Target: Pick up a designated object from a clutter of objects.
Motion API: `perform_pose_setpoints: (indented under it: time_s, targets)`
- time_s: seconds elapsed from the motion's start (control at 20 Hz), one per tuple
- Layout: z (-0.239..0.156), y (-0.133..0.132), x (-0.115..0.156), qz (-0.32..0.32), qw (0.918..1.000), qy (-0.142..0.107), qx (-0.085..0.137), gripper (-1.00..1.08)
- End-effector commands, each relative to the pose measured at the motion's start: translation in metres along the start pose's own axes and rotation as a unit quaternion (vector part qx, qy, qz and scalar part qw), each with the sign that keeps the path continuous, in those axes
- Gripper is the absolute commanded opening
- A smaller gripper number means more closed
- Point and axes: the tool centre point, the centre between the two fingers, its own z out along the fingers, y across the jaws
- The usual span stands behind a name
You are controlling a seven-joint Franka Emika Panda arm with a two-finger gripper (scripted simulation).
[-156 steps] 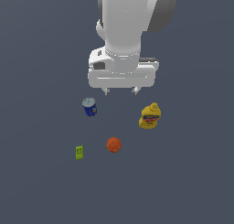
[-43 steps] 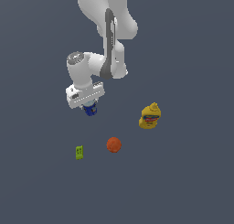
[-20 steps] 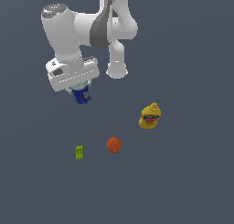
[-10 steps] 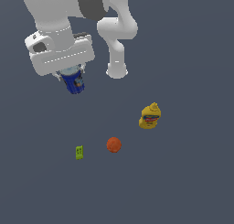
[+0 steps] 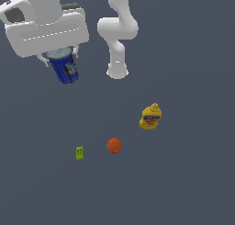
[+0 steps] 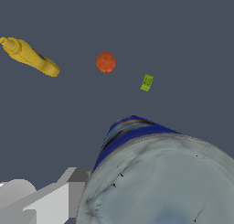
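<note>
Overhead, the gripper (image 5: 60, 59) grips the blue can (image 5: 64, 68) by its silvery-grey top, fingers clamped on either side, with the can hanging tilted and clear of the dark floor (image 5: 183, 182). Measured from the orange ball (image 5: 114, 145), the can is well apart, up toward the exterior view's left. The lime-green block (image 5: 80, 153) lies near the ball, and the yellow mustard bottle (image 5: 151, 116) rests on its other side.

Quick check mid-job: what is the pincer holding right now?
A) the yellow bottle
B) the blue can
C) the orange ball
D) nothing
B: the blue can hangs from the pincer, lifted clear of the surface, while the orange ball and yellow bottle lie below.
</note>
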Motion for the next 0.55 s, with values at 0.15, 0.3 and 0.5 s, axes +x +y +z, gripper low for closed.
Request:
perform_pose_setpoints:
  time_s: [0.15,0.3,0.5]
  targets:
    - [-0.023,0.005,0.005,0.0,1.0,0.001,-0.001,-1.0]
    - [-0.029,0.007,0.007,0.0,1.0,0.001,-0.001,-1.0]
    - [-0.032,0.007,0.007,0.0,1.0,0.001,-0.001,-1.0]
